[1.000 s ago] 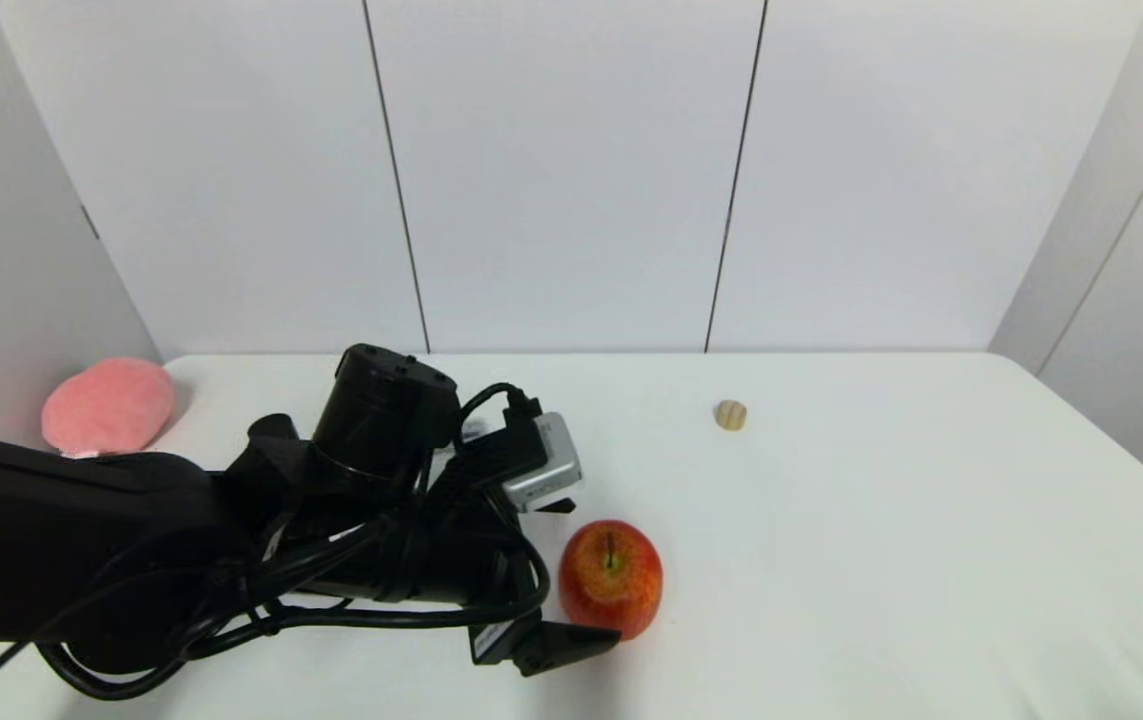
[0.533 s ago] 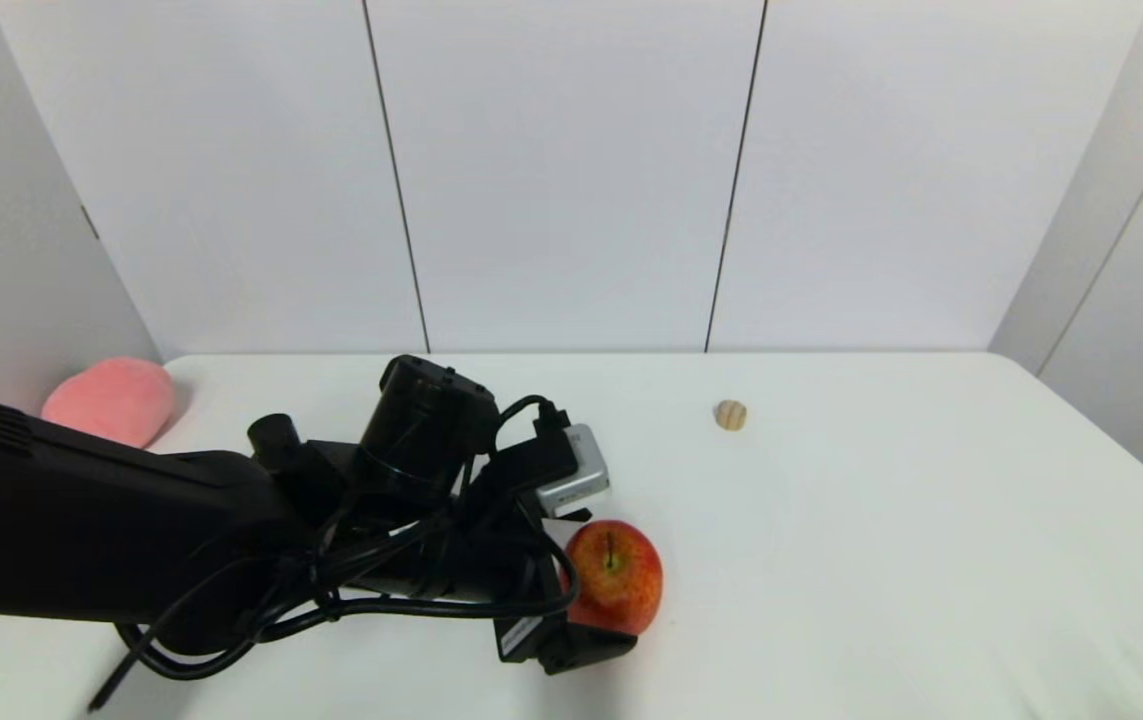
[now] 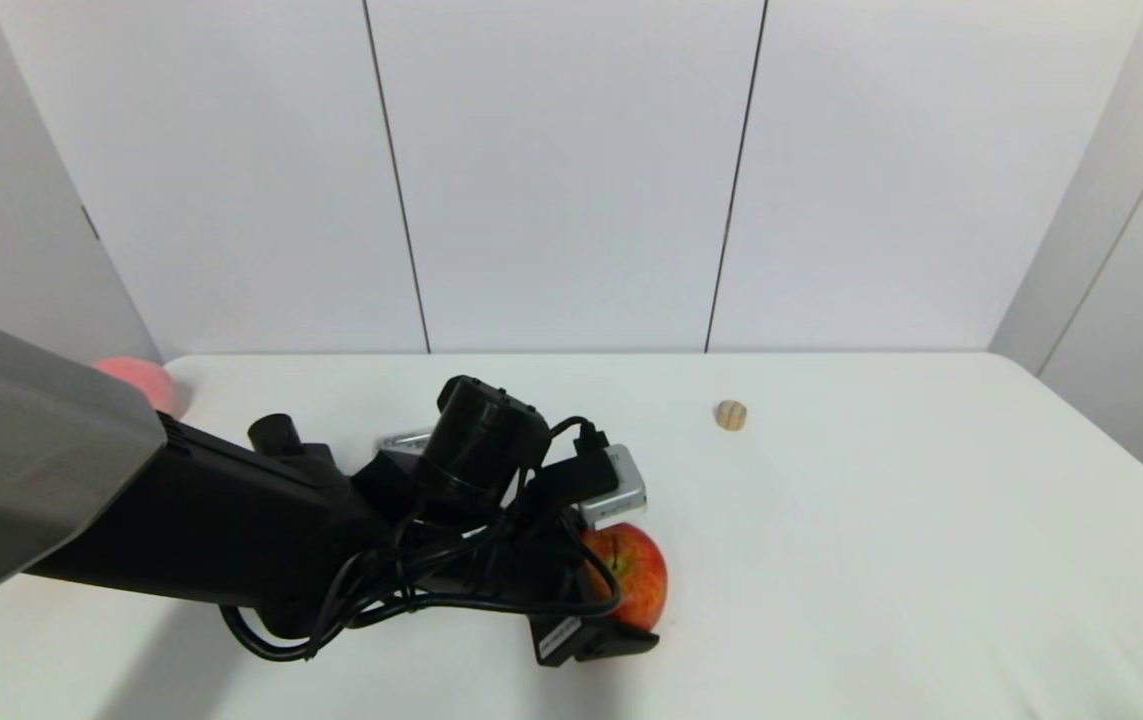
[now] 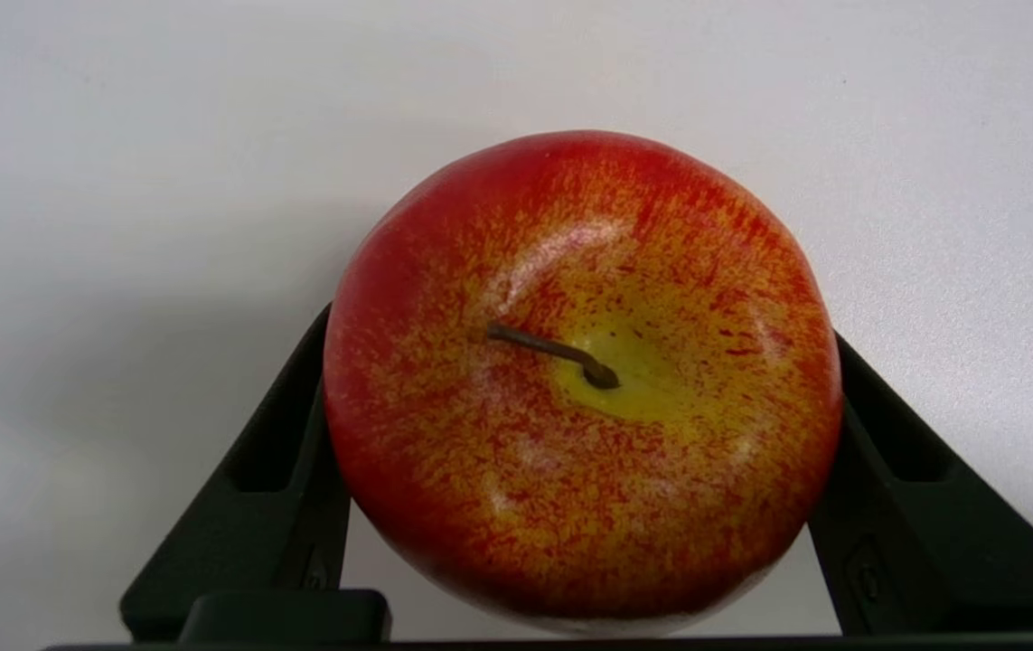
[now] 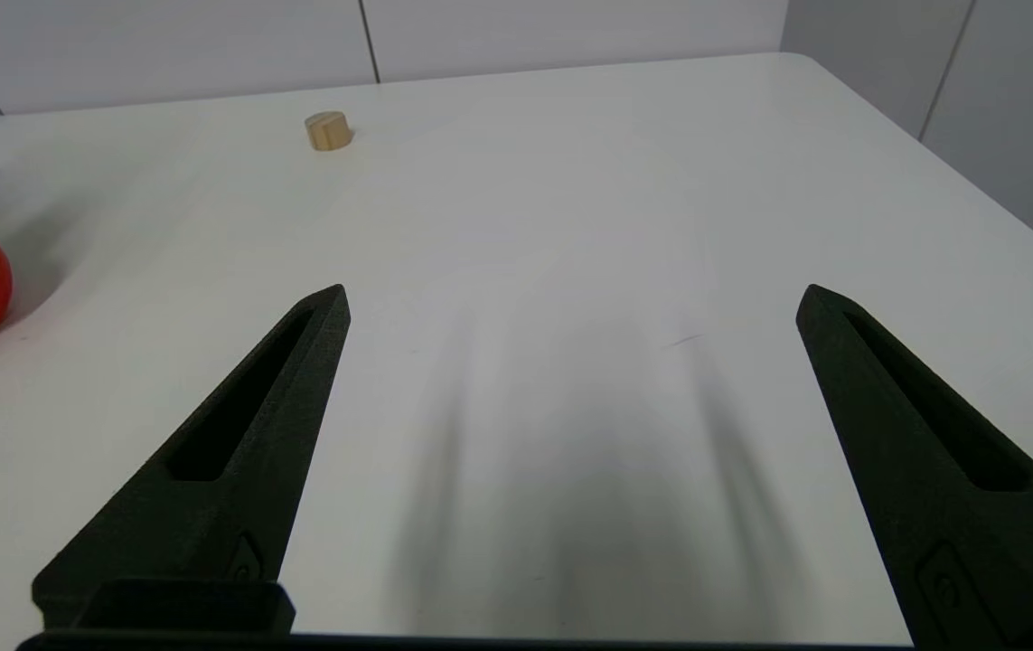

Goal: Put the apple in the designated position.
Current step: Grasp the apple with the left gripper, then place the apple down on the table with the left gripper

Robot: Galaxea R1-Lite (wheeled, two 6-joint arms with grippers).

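The apple (image 4: 581, 380) sits on the worktop (image 3: 881, 540) toward its near edge, between the left claw's (image 4: 581, 452) spread fingers (image 4: 896, 506); the right claw (image 5: 570, 452) gapes empty.

Apple (image 3: 636, 585) on table (image 3: 881, 560), bead (image 3: 730, 414) behind it, rightward.

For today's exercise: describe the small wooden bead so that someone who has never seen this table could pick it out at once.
Start at the white table and look toward its far edge, by the wall. Right of centre there, the bead sits alone on bare tabletop, beyond the apple that the left gripper straddles. It is the smallest thing there: tan, where the apple is red.
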